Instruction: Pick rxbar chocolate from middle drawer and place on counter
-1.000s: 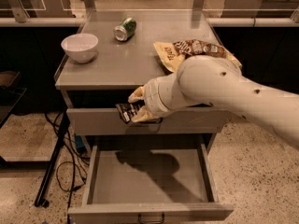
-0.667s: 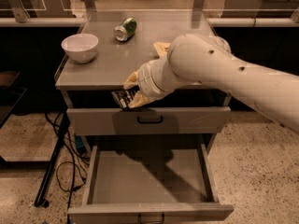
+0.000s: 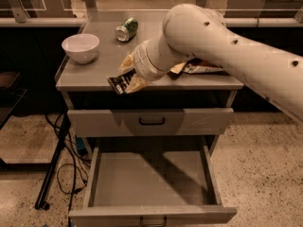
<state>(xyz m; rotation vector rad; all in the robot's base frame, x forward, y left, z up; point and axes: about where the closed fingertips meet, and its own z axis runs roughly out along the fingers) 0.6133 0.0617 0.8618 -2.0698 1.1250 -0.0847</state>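
Camera view: the tabletop (image 3: 97,75) runs from a left edge by the white bowl (image 3: 81,47) to a right front corner under the robot arm (image 3: 227,46), which comes in from the right and covers much of the right half. The pincer (image 3: 129,75) sits at the front edge, a little left of its middle, clamped on the rxbar chocolate (image 3: 120,83). The black bar is tilted and overlaps the front edge, and its lower end pokes out past the edge. A stretch of bare grey surface lies between the bowl and the pincer.

The bowl stands near the left edge. A green can (image 3: 127,29) lies on its side toward the back edge. A chip bag (image 3: 201,68) lies near the right front corner, partly hidden by the arm. Under the tabletop the upper drawer (image 3: 109,123) is closed. Below it the middle drawer (image 3: 142,183) is pulled out, and its plain grey floor shows under the arm's shadow.

A moment ago the pincer held the bar lower, in front of the upper drawer's face. Now it has risen to the level of the front edge.
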